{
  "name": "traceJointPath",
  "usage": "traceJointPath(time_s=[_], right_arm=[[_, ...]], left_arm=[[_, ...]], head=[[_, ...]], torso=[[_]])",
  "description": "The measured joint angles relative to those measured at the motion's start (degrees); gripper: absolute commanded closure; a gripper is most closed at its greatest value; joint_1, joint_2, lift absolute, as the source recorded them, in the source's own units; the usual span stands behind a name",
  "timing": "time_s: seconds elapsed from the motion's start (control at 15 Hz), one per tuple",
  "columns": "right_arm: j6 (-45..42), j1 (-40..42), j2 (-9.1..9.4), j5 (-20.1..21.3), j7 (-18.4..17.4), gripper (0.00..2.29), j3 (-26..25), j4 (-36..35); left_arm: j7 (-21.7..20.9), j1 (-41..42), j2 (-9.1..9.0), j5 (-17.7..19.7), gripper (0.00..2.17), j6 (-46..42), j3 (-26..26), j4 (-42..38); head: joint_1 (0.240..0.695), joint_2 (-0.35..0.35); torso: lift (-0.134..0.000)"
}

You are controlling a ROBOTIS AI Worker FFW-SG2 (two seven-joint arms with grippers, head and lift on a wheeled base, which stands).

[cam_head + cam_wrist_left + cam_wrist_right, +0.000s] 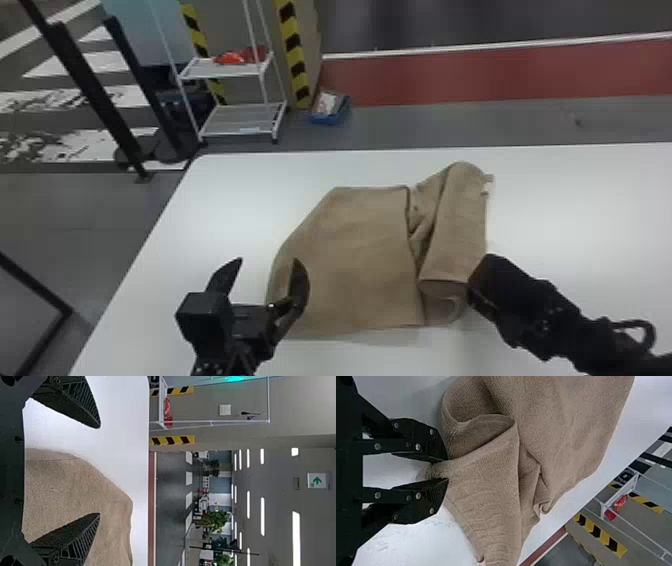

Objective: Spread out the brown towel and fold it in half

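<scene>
Left claw (269,260) gapes wide at the left edge of the brown towel (360,250), right claw (490,280) pinching its right side.

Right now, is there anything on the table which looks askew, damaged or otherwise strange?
The brown towel is uneven: its left part lies mostly flat, but its right part is doubled over and rumpled, with a curled edge near the right claw, which pinches the towel. No spill or damage stands out.

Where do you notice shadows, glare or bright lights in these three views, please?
Head view: a soft shadow along the near edge of the towel and pale glare on the table; left wrist view: bright ceiling lights; right wrist view: a faint shadow on the table beside the towel.
</scene>
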Motion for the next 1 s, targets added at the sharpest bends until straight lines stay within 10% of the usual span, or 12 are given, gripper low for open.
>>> traceJointPath(time_s=[0.53, 1.0], right_arm=[[0.4, 0.9, -0.47, -0.9, 0.5, 1.24, -3.9, -2.2], [6.7, 1.0, -0.98, -4.3, 1.7, 1.25, -8.9, -6.5]], left_arm=[[-2.4, -0.5, 0.52, -0.1, 0.1, 0.9, 0.0, 0.3], [-14.7, -0.2, 6.45, 0.2, 0.1, 0.6, 1.8, 0.3]], head=[[0.695, 0.118], [0.695, 0.03]], torso=[[-0.128], [-0.128]])
